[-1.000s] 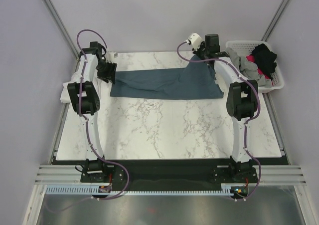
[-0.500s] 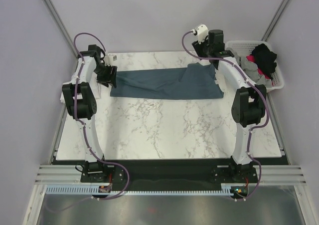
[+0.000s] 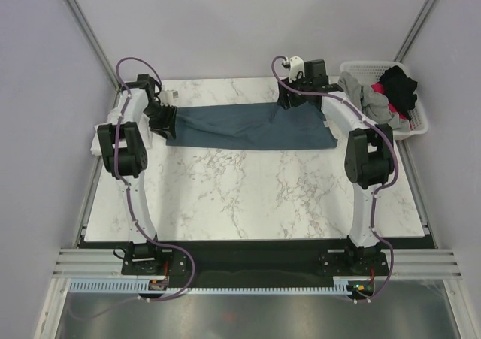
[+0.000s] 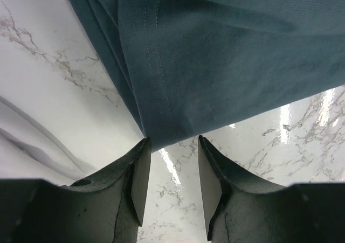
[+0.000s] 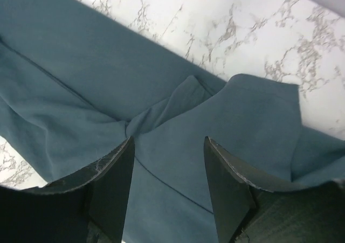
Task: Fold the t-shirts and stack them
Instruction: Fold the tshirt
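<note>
shirt [image 3: 248,126] spread on tabletop [image 3: 248,196] | left claw [image 4: 171,148] apart at hem corner | right claw [image 5: 168,146] apart over pucker | best: pinch all layers, lift evenly

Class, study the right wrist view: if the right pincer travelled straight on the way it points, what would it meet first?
The slate-blue t-shirt. The right pincer is open and points at a bunched fold in the cloth; it probably lands there, though how far off cannot be told.
</note>
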`<state>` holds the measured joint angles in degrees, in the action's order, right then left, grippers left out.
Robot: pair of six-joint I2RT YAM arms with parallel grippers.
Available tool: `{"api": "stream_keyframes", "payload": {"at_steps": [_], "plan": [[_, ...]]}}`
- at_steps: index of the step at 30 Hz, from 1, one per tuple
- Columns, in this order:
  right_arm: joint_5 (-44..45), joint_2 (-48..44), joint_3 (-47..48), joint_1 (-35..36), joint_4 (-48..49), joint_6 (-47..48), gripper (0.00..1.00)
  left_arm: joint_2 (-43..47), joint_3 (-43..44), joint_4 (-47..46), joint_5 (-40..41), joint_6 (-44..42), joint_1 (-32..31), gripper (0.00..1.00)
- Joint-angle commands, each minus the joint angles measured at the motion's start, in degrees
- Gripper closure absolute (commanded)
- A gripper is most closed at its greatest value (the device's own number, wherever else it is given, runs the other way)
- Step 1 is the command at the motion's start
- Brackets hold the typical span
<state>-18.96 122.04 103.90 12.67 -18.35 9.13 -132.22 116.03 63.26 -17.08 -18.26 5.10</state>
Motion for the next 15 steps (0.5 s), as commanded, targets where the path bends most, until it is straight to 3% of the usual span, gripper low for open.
{"api": "stream_keyframes", "payload": {"at_steps": [1, 5, 11, 15], "plan": [[-2.5, 1.3, -0.5, -0.2, -1.6, -1.0, 0.38, -1.8, 1.8, -0.5, -0.8, 0.8, -0.1, 0.53], [-1.8, 2.1, -1.9, -0.5, -2.6, -1.5, 0.39, -3.3, 2.4, -0.5, -0.5, 0.5, -0.4, 0.62], [0.9, 5.0, -3.3, -1.3, -3.7, -2.1, 0.39, -2.5, 0.3, 0.9, -2.1, -1.0, -1.1, 0.86], [2.2, 6.4, -3.0, -1.3, -3.9, -2.8, 0.4, 1.2, -4.0, 2.9, -2.8, -2.0, -1.1, 0.98]]}}
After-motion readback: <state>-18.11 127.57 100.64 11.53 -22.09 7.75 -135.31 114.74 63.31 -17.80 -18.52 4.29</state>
